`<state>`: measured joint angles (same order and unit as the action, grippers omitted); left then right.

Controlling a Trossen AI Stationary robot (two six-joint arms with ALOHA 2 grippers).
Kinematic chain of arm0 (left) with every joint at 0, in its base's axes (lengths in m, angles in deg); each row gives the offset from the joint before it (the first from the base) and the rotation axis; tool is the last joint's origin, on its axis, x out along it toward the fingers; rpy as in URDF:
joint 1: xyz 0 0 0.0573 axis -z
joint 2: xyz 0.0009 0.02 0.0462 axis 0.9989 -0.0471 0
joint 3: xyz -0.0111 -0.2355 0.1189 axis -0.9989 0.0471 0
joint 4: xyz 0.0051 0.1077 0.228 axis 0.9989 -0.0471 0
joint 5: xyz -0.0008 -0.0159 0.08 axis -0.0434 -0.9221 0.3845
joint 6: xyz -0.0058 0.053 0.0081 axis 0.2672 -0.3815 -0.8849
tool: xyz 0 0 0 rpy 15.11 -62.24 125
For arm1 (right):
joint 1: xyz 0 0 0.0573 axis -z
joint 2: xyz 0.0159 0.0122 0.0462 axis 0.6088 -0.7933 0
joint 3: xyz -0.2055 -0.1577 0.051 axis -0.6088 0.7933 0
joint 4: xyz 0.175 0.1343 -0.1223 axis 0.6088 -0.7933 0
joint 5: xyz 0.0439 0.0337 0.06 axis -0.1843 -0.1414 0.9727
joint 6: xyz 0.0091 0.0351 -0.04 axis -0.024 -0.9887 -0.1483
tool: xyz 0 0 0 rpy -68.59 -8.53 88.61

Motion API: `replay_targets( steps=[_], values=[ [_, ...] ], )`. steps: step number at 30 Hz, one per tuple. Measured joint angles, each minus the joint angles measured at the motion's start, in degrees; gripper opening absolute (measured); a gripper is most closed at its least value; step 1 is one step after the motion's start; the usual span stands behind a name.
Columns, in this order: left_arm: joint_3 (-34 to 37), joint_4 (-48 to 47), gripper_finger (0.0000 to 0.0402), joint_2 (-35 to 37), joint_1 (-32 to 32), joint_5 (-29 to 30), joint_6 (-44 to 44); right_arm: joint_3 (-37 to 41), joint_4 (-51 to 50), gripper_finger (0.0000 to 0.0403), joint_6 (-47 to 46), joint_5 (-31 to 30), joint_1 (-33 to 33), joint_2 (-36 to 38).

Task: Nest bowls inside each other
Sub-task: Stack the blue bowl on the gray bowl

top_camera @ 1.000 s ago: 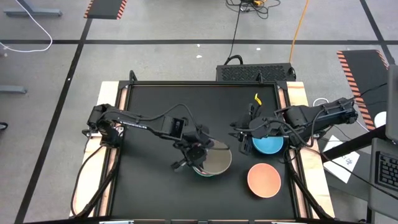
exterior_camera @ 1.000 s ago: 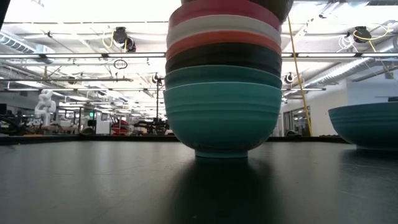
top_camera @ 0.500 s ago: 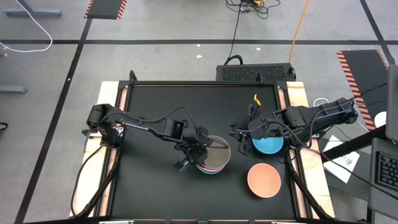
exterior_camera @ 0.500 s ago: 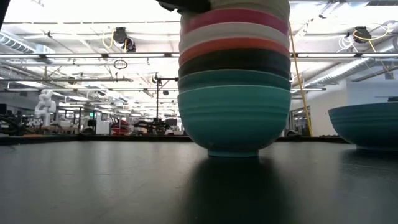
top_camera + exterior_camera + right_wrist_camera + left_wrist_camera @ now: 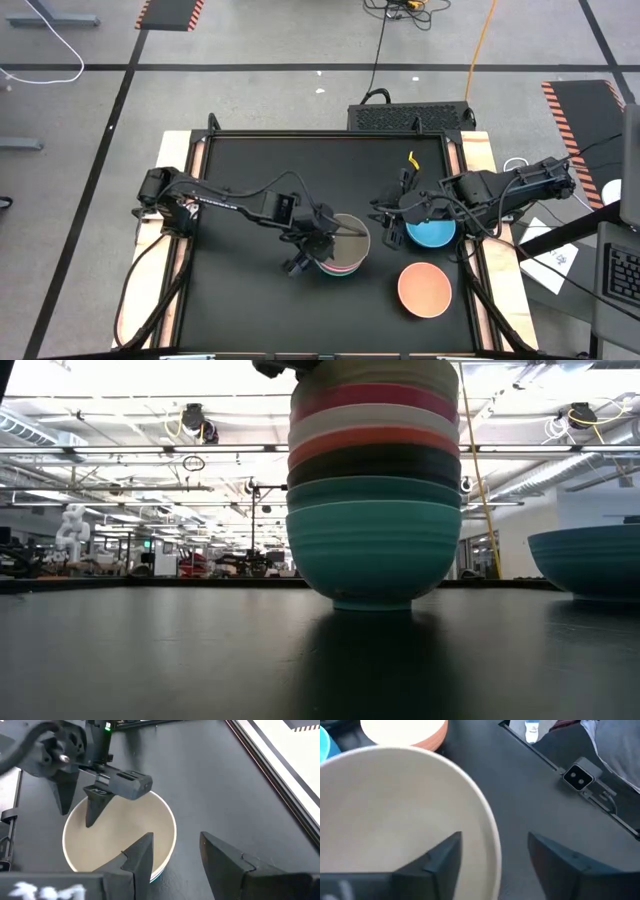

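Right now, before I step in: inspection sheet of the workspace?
Surface: black tabletop, bare apart from the items below.
Job's things: stack of nested bowls, turquoise at the bottom, grey-brown bowl on top; blue bowl and peach bowl stand apart, not nested.
Clutter: none on the table.
Tools: left tool open, astride the top bowl's rim; right tool open, beside the blue bowl, holding nothing.
Cables: yellow cable and black cable on the floor beyond the table.
Surroundings: black box behind the table; papers to the right.
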<state>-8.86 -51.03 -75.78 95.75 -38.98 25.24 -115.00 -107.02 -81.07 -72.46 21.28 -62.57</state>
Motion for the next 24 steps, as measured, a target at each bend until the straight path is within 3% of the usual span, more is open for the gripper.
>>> replay_targets(
  steps=[4,8,15,24],
  values=[
    [-1.01,-1.39,0.0285,0.23,0.26,2.00,1.41,0.00,0.00,0.0153,0.02,-0.02,0.02,0.00],
    [-3.74,-4.10,0.0316,2.93,0.28,2.97,1.28,0.00,-0.13,0.0153,0.02,-0.02,0.02,0.00],
    [-5.92,-10.46,0.0321,14.13,-0.09,3.91,2.31,0.02,-3.28,0.0153,-1.41,0.22,0.17,-0.02],
    [-1.51,-12.38,0.0321,29.42,-2.84,9.19,4.92,5.98,-8.69,0.0153,-9.56,8.98,8.10,-0.05]
  ],
)
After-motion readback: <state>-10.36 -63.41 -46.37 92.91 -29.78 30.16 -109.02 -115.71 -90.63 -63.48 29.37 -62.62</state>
